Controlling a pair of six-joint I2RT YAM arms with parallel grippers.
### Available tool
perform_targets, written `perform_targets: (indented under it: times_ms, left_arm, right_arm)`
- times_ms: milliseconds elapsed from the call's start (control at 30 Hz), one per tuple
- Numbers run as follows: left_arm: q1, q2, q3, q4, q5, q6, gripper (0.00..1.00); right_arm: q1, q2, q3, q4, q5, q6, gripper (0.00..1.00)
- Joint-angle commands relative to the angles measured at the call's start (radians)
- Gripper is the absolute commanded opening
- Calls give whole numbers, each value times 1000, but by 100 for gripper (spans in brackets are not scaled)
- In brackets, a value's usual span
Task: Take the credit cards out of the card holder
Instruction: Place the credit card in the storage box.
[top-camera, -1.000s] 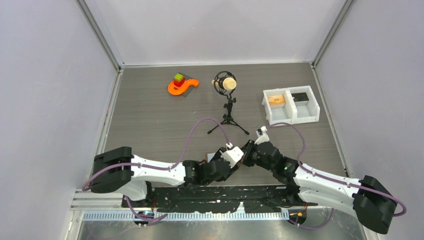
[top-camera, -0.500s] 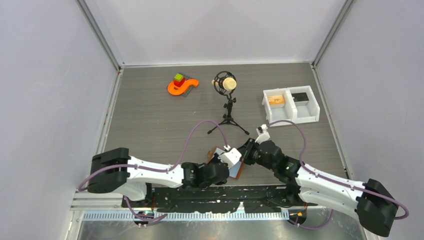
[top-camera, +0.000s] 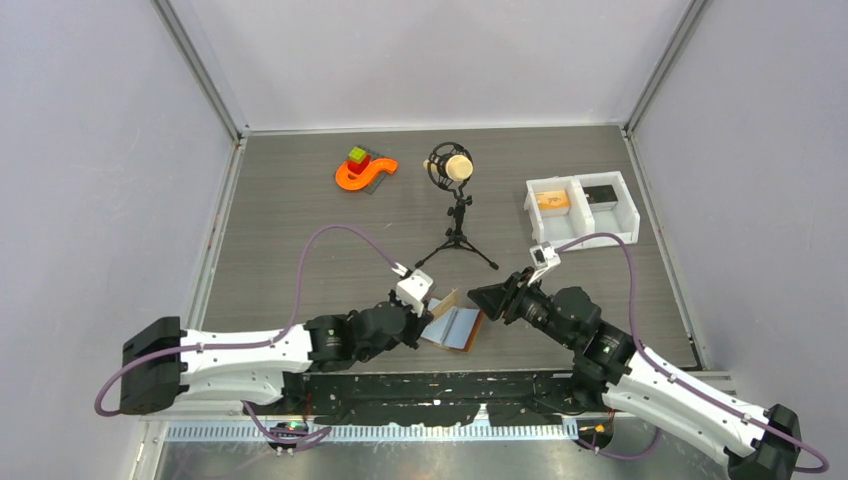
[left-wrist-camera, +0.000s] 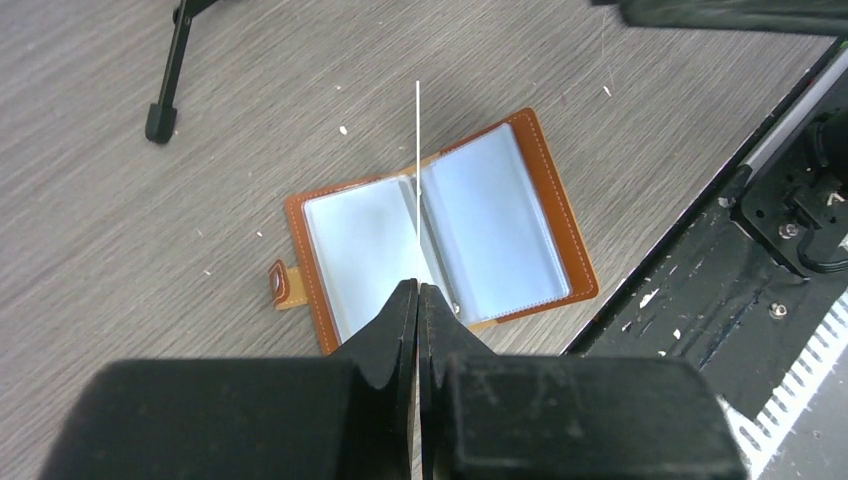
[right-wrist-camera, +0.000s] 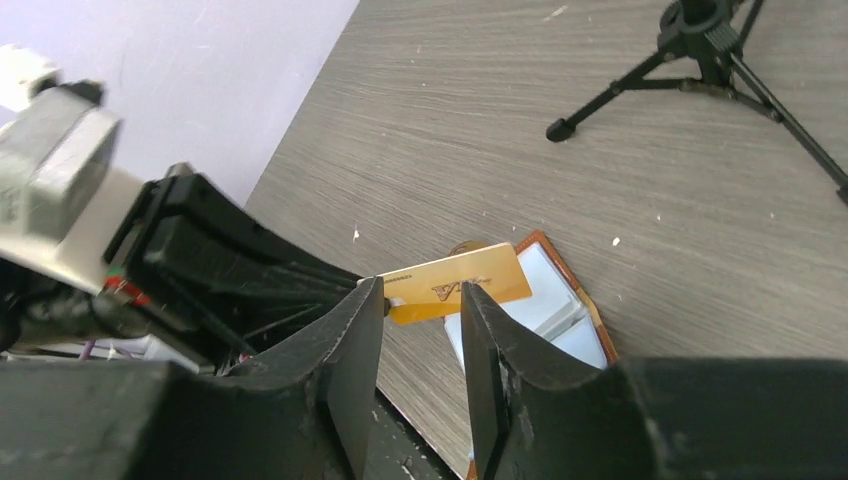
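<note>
The card holder (top-camera: 457, 328) lies open and flat on the table near its front edge, brown outside and pale blue inside (left-wrist-camera: 470, 215). My left gripper (left-wrist-camera: 417, 291) is shut on a gold credit card (right-wrist-camera: 455, 285), held just above the holder's left half. In the left wrist view the card shows edge-on as a thin white line (left-wrist-camera: 417, 170). My right gripper (right-wrist-camera: 420, 297) stands open to the right of the holder (right-wrist-camera: 550, 290), with nothing between its fingers. From above, the left gripper (top-camera: 427, 313) and right gripper (top-camera: 487, 299) flank the holder.
A microphone on a black tripod (top-camera: 457, 222) stands behind the holder. A white two-compartment bin (top-camera: 582, 232) sits at the back right, and an orange toy (top-camera: 360, 171) at the back left. The black base rail (top-camera: 450, 388) runs along the near edge.
The left gripper shut on the gold card and drew it back to the left. The right gripper opened and moved up. The holder now lies open on the table.
</note>
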Motion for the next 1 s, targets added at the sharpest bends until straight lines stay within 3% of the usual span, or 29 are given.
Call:
perform_targets:
  times_ms: [0, 233, 533, 733, 967]
  left_arm:
    - [55, -64, -59, 106, 144, -55, 0]
    - [98, -166, -113, 143, 256, -64, 0]
    - [117, -348, -167, 153, 338, -104, 0]
    - [125, -458, -198, 142, 343, -121, 0]
    - [127, -501, -202, 144, 358, -131, 0]
  right_arm:
    - [-4, -30, 20, 9, -67, -134, 44]
    - [-12, 4, 15, 41, -181, -207, 56]
    - [-68, 15, 21, 45, -318, -259, 51]
    - [-122, 17, 18, 69, -411, -258, 55]
    - [-151, 79, -20, 252, -537, -168, 55]
